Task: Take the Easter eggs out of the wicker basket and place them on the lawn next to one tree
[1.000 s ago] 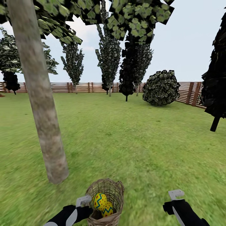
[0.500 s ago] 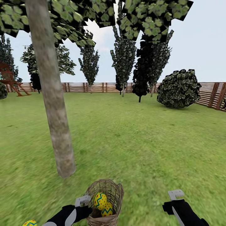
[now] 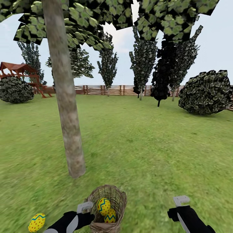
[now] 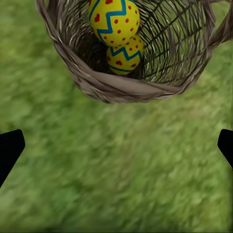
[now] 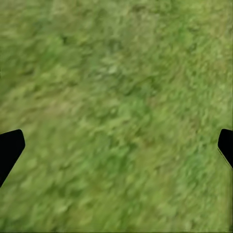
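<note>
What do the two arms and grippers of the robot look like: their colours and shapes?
Both arms are black with a white panel along the forearm. The left gripper and the right gripper each end in pale grey, angular, bracket-like fingers. In both wrist views the fingertips appear as flat black shapes. No cables or markings are visible.

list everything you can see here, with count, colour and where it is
Easter eggs: 3, yellow with red dots and blue zigzags; two in the basket, one on the grass at lower left
wicker basket: 1, brown, near centre
trees: several, the nearest with a grey-brown trunk, just beyond basket
lawn: green
bushes: 2, dark green
fence: brown, far edge
playset: red-brown, far left
left gripper: open, beside basket
right gripper: open, over grass
</note>
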### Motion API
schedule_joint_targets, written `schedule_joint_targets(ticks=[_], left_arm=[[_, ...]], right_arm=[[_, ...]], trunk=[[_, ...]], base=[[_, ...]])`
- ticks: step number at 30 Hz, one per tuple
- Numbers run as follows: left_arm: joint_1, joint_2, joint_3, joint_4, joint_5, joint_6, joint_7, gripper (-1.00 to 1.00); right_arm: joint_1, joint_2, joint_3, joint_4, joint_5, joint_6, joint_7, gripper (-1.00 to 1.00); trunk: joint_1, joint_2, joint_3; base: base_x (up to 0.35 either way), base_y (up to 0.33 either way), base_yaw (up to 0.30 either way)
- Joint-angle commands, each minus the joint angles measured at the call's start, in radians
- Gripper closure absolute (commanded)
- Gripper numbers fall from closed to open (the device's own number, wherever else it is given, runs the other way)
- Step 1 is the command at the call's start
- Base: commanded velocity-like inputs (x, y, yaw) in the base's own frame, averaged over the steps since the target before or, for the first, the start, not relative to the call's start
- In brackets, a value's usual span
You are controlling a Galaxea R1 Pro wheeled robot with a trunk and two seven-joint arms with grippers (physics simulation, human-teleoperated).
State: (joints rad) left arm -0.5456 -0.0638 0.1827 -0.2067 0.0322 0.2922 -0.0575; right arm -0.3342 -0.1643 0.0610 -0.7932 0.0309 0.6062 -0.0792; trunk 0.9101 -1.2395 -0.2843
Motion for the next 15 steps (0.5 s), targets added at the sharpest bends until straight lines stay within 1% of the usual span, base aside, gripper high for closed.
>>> schedule_joint_targets(ticks=[1, 15], left_arm=[[0.0, -0.001, 0.004, -0.002, 0.003, 0.007, -0.001, -1.0], [0.0, -0.002, 0.003, -0.002, 0.003, 0.008, -0.001, -1.0]], right_arm=[[0.0, -0.001, 0.005, -0.001, 0.003, 0.006, -0.003, -1.0], [0.0, -0.001, 0.005, -0.001, 0.003, 0.006, -0.003, -1.0]], trunk=[[-0.004, 0.006, 0.002], [-0.058, 0.104, 0.046]], base=[[0.0, -0.35, 0.294], [0.0, -0.35, 0.294]])
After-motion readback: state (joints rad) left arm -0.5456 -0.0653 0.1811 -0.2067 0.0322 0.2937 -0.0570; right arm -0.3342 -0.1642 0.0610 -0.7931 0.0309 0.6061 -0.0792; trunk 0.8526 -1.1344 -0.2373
